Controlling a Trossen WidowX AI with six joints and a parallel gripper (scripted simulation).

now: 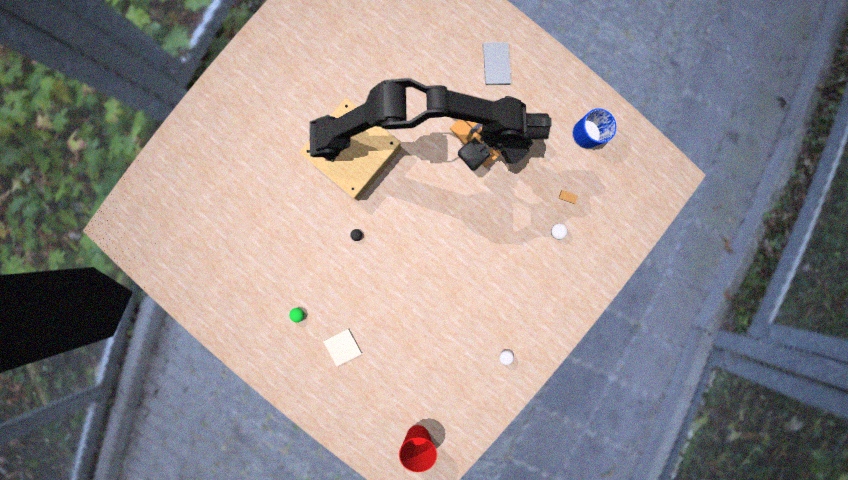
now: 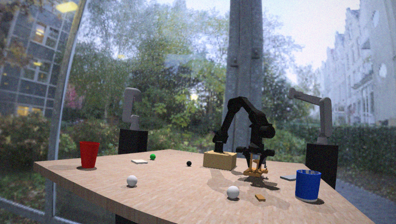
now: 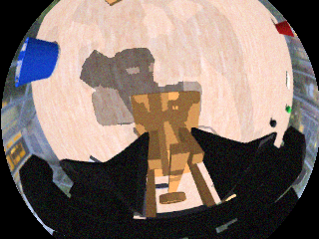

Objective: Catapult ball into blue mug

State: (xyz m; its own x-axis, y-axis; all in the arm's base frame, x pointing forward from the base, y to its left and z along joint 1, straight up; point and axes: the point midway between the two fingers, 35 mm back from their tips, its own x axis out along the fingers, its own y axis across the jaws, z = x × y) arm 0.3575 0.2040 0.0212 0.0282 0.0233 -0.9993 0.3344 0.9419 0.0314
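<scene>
My gripper (image 1: 493,155) (image 2: 253,166) (image 3: 169,133) is shut on the orange catapult (image 1: 461,129) (image 2: 251,173) (image 3: 164,107), its fingers on either side of the frame. The catapult's base looks slightly above the table, with its shadow apart from it. The arm hides much of it in the top view, and no ball shows on it. The blue mug (image 1: 585,137) (image 2: 307,185) (image 3: 37,62) stands upright near the table's edge, beyond the gripper from the arm's base. One white ball (image 1: 559,231) (image 2: 233,192) lies near a small orange block; another white ball (image 1: 506,356) (image 2: 131,180) lies farther off.
The orange block (image 1: 568,196) (image 2: 260,197) lies flat. A red cup (image 1: 417,454) (image 2: 88,155), green ball (image 1: 296,314) (image 2: 152,157), black ball (image 1: 355,234) (image 2: 188,163), cream square (image 1: 342,347) and grey plate (image 1: 497,63) are on the table (image 1: 416,285). The arm stands on a wooden block (image 1: 357,178).
</scene>
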